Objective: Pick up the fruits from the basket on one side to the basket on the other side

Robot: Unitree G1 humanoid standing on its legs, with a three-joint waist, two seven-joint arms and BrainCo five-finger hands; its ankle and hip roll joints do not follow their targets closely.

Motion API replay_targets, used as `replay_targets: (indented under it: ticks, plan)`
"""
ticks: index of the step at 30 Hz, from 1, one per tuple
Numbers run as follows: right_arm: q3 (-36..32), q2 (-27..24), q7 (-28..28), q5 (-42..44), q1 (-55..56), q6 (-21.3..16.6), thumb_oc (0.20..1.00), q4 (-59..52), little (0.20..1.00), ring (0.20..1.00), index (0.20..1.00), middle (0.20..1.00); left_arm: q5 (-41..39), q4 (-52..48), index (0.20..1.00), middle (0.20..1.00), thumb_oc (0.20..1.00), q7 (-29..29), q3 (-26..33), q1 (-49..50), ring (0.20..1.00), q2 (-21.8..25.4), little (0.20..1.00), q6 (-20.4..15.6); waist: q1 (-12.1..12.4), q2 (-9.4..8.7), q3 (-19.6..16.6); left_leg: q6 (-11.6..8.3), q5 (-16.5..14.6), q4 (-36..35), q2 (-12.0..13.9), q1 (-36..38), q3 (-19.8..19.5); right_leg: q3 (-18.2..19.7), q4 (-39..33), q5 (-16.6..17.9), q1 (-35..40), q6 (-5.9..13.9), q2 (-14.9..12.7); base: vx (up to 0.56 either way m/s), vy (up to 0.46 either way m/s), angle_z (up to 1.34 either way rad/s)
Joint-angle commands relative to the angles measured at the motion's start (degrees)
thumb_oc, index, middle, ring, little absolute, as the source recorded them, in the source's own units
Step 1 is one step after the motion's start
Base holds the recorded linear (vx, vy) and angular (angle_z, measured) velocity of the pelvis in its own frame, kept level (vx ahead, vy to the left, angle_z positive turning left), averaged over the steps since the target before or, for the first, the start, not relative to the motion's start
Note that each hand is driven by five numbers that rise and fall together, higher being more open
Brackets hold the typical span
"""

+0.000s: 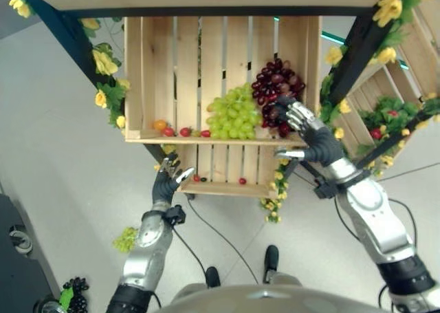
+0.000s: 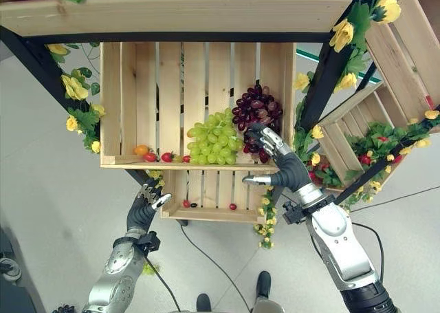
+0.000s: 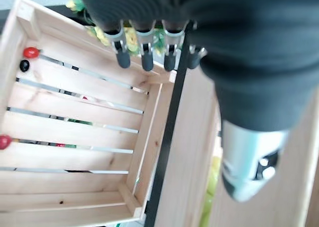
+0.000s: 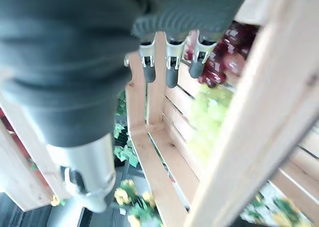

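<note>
Dark grapes (image 1: 276, 86) lie in the upper crate (image 1: 137, 72) beside green grapes (image 1: 232, 113); your spread right hand (image 1: 302, 120) reaches them, nothing lifted yet.

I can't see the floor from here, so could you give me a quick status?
Right hand open at dark grapes. Left hand open, empty, by lower crate. Green grapes alongside.

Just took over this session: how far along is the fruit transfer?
Early, it seems. The green grapes, dark grapes and small tomatoes sit in the upper crate. The lower crate holds a few small fruits. In hand: nothing; the right hand reaches over the rim at the dark grapes, fingers straight. The left hand hovers open by the lower crate. Nearly everything is left.
</note>
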Motion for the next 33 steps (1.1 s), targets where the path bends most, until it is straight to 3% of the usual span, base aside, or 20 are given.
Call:
replay_targets:
  ticks: [1,3,6,7,14,16,17,18,19,21,23,24,25,28,30,33]
  plan:
    - [-0.5,-0.5,-1.3,-0.3,-1.2,-2.9,1.000,-2.9,1.000,1.000,1.000,1.000,1.7,-0.4,1.000,1.000,1.000,0.4,2.7,-2.8,1.000,2.6,1.000,-5.0,-2.2,-0.81,-0.9,-1.76,-0.3,-0.1,-1.7,-2.6,-2.5,13.3,6.4,-10.9,0.4,4.59,0.4,0.01,-0.031,1.02]
    - [-1.0,0.2,-2.0,-2.8,0.6,-3.1,1.000,-3.2,1.000,1.000,1.000,1.000,1.5,0.3,1.000,1.000,1.000,0.3,2.7,-2.0,1.000,2.2,1.000,-5.3,-3.5,-0.14,-1.6,-1.59,0.1,-0.1,-2.2,-2.6,-5.8,24.2,9.1,-13.4,-0.2,3.80,4.5,0.01,-0.113,0.95]
    - [-0.9,1.2,-1.9,-3.0,2.2,-3.5,1.000,-3.3,1.000,1.000,1.000,1.000,1.3,-0.1,1.000,1.000,1.000,0.3,3.8,-0.7,1.000,1.2,1.000,-5.8,-2.9,0.20,-1.5,-2.53,0.7,-0.1,-2.4,-3.3,-10.0,22.4,8.4,-13.2,0.0,2.80,4.7,-0.04,-0.239,0.81]
    - [-1.4,1.1,-1.9,-3.2,1.9,-3.7,1.000,-3.3,1.000,1.000,1.000,1.000,-0.2,-0.5,1.000,1.000,1.000,-0.1,4.3,-0.4,1.000,0.4,1.000,-6.4,-2.0,1.05,-1.2,-3.42,1.6,0.2,-1.5,-4.1,-12.4,20.1,7.5,-13.1,0.7,2.34,4.5,-0.03,-0.182,0.82]
    - [-1.3,0.4,-0.8,-1.7,1.5,-3.9,1.000,-3.5,1.000,1.000,1.000,1.000,-3.3,-2.1,1.000,1.000,1.000,-1.9,6.3,3.8,1.000,-1.6,1.000,-6.3,0.6,2.77,-0.5,-6.03,4.6,1.4,0.5,-6.2,-15.6,12.1,0.6,-12.9,6.8,0.48,4.6,-0.08,-0.216,0.75]
    - [-1.8,0.1,-0.9,-1.8,1.6,-4.0,1.000,-3.4,1.000,1.000,1.000,1.000,-3.7,-1.7,1.000,1.000,1.000,-2.1,6.3,3.7,1.000,-1.8,1.000,-6.2,0.4,2.97,0.1,-6.20,5.2,1.7,1.0,-6.6,-14.3,10.4,1.5,-13.5,7.1,0.27,4.3,-0.16,-0.064,0.92]
    - [-3.5,-0.4,-2.3,-4.8,2.3,-4.3,1.000,-3.2,1.000,1.000,1.000,1.000,-4.0,-0.8,1.000,1.000,1.000,-2.3,6.9,3.5,1.000,-2.1,1.000,-6.2,-0.7,2.97,1.3,-6.15,7.6,2.3,5.3,-8.0,0.9,3.5,5.1,-15.4,7.2,0.33,2.3,-0.21,-0.044,1.31]
    - [-3.5,-0.4,-2.3,-4.8,2.3,-4.3,1.000,-3.1,1.000,1.000,1.000,1.000,-4.0,-0.8,1.000,1.000,1.000,-2.3,6.9,3.5,1.000,-2.1,1.000,-6.2,-0.6,3.03,1.2,-6.17,7.6,2.4,5.4,-8.2,1.0,3.6,5.1,-15.1,6.9,0.28,2.5,-0.35,-0.071,1.64]
    - [-4.1,0.0,-3.3,-7.1,2.1,-4.0,1.000,-2.1,1.000,1.000,1.000,1.000,-4.2,-1.0,1.000,1.000,1.000,-2.5,7.7,3.4,1.000,-1.8,1.000,-6.2,-0.9,3.12,0.8,-5.92,7.7,3.4,7.9,-6.9,9.5,-1.3,6.0,-15.6,7.5,0.71,1.4,-0.18,-0.027,1.42]
    - [-4.0,0.2,-3.5,-7.6,2.1,-3.9,1.000,-1.6,1.000,1.000,1.000,1.000,-4.2,-1.4,1.000,1.000,1.000,-2.6,7.8,3.8,1.000,-1.9,1.000,-6.2,-0.6,3.17,0.7,-5.97,7.5,4.5,8.2,-6.9,8.6,-2.2,5.8,-15.4,7.5,0.66,1.2,-0.16,-0.015,1.33]
    - [-4.5,0.7,-3.3,-7.5,2.7,-3.6,1.000,-1.0,1.000,1.000,1.000,1.000,-4.4,-2.2,1.000,1.000,1.000,-3.3,8.5,5.1,1.000,-1.9,1.000,-6.0,0.0,2.35,0.5,-5.86,4.9,8.0,7.8,-5.7,5.9,-4.4,6.0,-15.3,7.9,0.79,0.0,-0.19,0.023,0.67]
    - [-4.5,1.6,-3.5,-6.9,3.1,-3.6,1.000,-0.4,1.000,1.000,1.000,1.000,-4.9,-2.9,1.000,1.000,1.000,-3.4,8.9,5.7,1.000,-2.1,1.000,-5.7,0.4,1.70,0.2,-6.19,3.7,8.5,8.5,-4.4,5.4,-7.5,5.5,-14.4,8.0,1.07,-1.1,-0.17,0.044,0.57]
    - [-4.5,1.6,-3.5,-6.9,3.1,-3.6,1.000,-0.4,1.000,1.000,1.000,1.000,-4.9,-3.0,1.000,1.000,1.000,-3.4,8.9,5.7,1.000,-2.1,1.000,-5.7,0.4,1.71,0.1,-6.19,3.7,8.5,8.5,-4.5,5.3,-7.5,5.5,-14.4,8.0,1.07,-1.1,-0.20,0.077,1.05]
    - [-5.8,3.3,-4.7,-7.0,4.6,-4.0,1.000,0.7,1.000,1.000,1.000,1.000,-5.1,-3.3,1.000,1.000,1.000,-3.5,9.9,6.6,1.000,-2.1,1.000,-5.4,1.5,1.14,-0.6,-6.89,3.5,6.6,11.0,-2.5,7.5,-14.0,6.6,-14.4,8.5,1.45,-2.9,-0.10,0.140,1.00]
    - [-6.3,3.5,-5.0,-7.2,5.1,-3.9,1.000,0.8,1.000,1.000,1.000,1.000,-5.1,-3.2,1.000,1.000,1.000,-3.5,10.0,6.5,1.000,-1.9,1.000,-5.4,1.5,0.98,-0.8,-7.57,2.8,6.3,11.2,-2.1,6.9,-15.4,7.2,-15.5,9.6,1.91,-3.6,0.04,0.124,1.25]
    - [-7.4,5.8,-7.8,-7.9,5.8,-4.4,1.000,1.8,1.000,1.000,1.000,1.000,-4.8,-2.5,1.000,1.000,1.000,-2.9,9.0,4.4,1.000,-0.9,1.000,-5.2,2.2,0.72,-1.5,-7.08,3.5,3.8,11.8,-3.1,10.5,-22.6,8.9,-14.1,11.1,3.47,-8.1,-0.02,0.363,1.18]
